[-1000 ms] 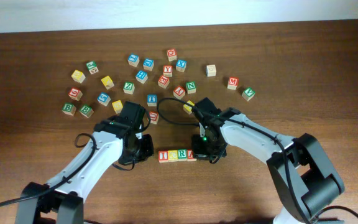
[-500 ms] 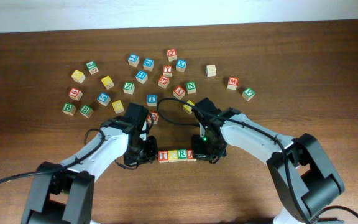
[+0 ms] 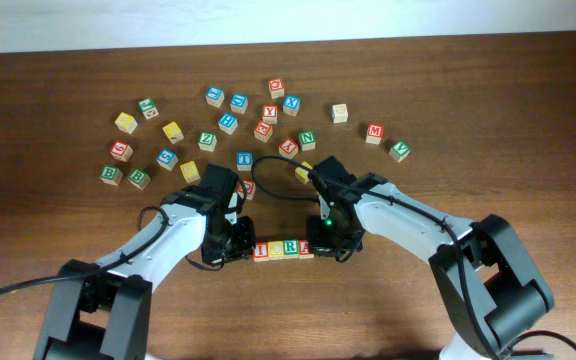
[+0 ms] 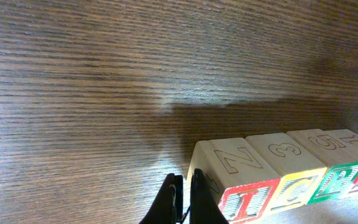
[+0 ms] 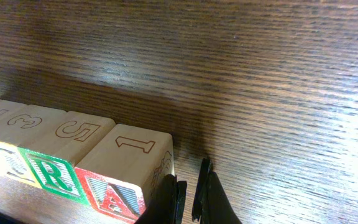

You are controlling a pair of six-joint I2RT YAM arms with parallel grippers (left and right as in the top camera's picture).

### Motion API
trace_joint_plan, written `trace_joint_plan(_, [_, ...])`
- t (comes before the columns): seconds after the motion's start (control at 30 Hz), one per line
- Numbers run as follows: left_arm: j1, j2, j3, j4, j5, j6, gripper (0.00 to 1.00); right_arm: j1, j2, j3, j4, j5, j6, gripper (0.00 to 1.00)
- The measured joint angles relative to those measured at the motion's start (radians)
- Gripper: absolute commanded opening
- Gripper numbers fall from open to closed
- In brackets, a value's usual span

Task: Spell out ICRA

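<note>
Four cubes stand side by side in a row on the wooden table: red I [image 3: 262,251], yellow C [image 3: 277,250], green R [image 3: 292,249] and red A [image 3: 307,249]. The left wrist view shows I [image 4: 247,202], C [image 4: 300,190] and R [image 4: 340,180] from the left end. My left gripper [image 3: 236,246] [image 4: 184,182] is shut and empty, its tips against the outer side of the I cube. The right wrist view shows A [image 5: 114,196] and R [image 5: 55,174]. My right gripper [image 3: 326,240] [image 5: 191,182] is shut and empty, touching the outer side of the A cube.
Many loose letter cubes lie scattered behind the arms, among them a green B [image 3: 111,176], a green N [image 3: 307,140], a red M [image 3: 374,131] and a blue cube [image 3: 228,122]. A yellow cube [image 3: 303,172] and a red cube [image 3: 247,187] lie close behind the arms.
My left gripper has slid right, up against the I end of the row. The right gripper has stayed at the A end.
</note>
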Motion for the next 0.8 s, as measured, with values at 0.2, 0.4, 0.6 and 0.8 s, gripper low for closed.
trace_joint_plan(0.2, [0.0,0.0,0.0,0.0,0.001,0.0,0.0,0.0,0.0,0.0,-0.003,0.0,0.0,0.04])
trace_joint_plan(0.4, [0.0,0.0,0.0,0.001,0.005,0.0,0.0,0.0,0.0,0.0,-0.02,-0.009,0.0,0.04])
trace_joint_plan(0.6, [0.0,0.0,0.0,-0.002,0.004,0.0,0.0,0.0,0.0,0.0,-0.012,-0.011,0.0,0.04])
trace_joint_plan(0.8, [0.0,0.0,0.0,-0.01,0.001,0.0,0.0,0.0,0.0,0.0,-0.01,-0.008,-0.001,0.04])
